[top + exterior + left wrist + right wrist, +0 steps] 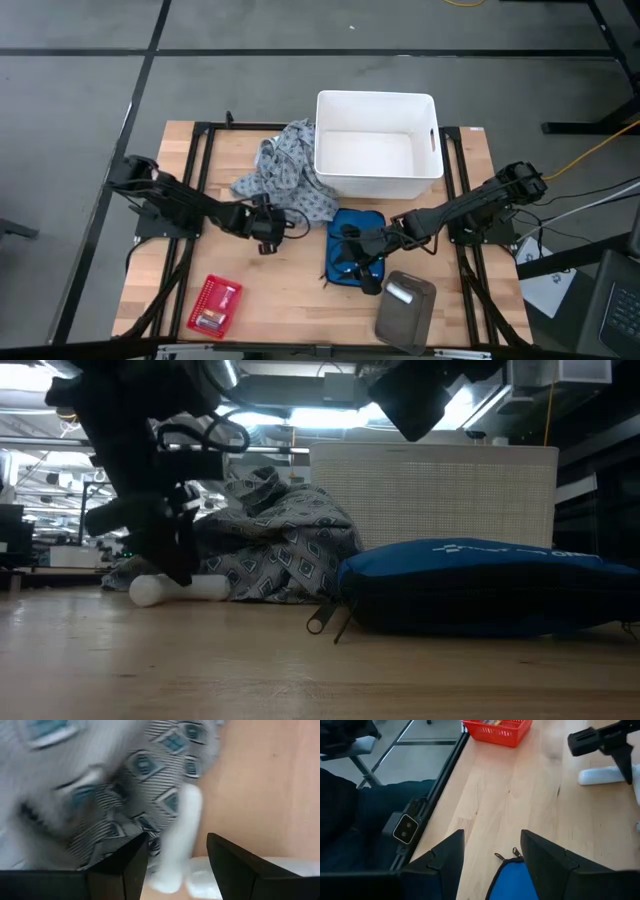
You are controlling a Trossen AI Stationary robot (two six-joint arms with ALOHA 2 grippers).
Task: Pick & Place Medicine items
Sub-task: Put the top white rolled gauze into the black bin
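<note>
With the white tub (377,185) seemingly empty, the left end effector (176,857) hovered unclenched over a white medicine roll (180,589), right end effector (492,851) released and empty.

patterned cloth (283,170), wooden table (280,300)

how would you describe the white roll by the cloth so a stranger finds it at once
Start at the big white tub at the table's back, then go to the grey patterned cloth heaped beside it. At the cloth's front edge, under the left gripper, lies a small white cylinder: plain, smooth, unpatterned.
</note>
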